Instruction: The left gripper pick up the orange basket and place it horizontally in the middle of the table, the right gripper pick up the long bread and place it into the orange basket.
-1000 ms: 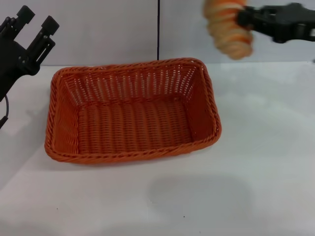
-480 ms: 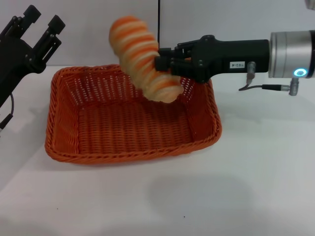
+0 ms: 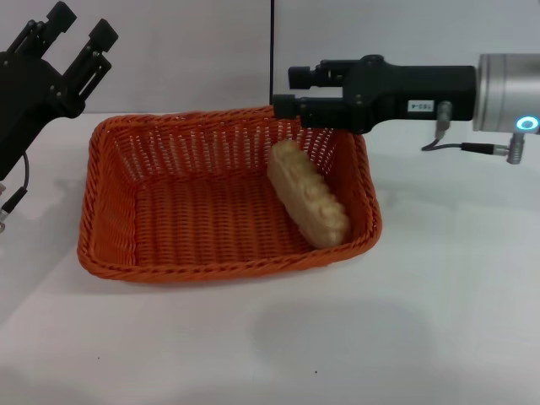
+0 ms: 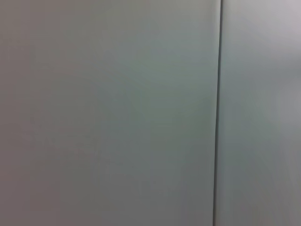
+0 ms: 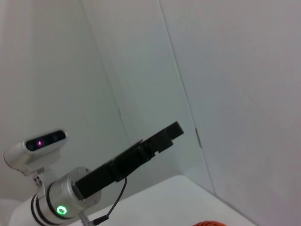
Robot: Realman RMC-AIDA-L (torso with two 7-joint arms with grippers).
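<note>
While the long bread [image 3: 309,204] lies pale side up in the orange basket [image 3: 110,245], right gripper [image 3: 292,89] hovers above, fingers spread; left gripper [image 3: 74,32] raised, spread.

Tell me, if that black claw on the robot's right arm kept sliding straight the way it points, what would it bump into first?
Probably nothing nearby. The right gripper points level toward the robot's left, above the far rim of the orange basket. The long bread lies below that line. Farther along stands the raised left gripper, though depth is unclear.

The other arm [image 5: 70,195], silver with a green ring light, ends in the left gripper [image 5: 162,136], raised against pale walls; orange basket [image 5: 207,223] edge barely shows.
</note>
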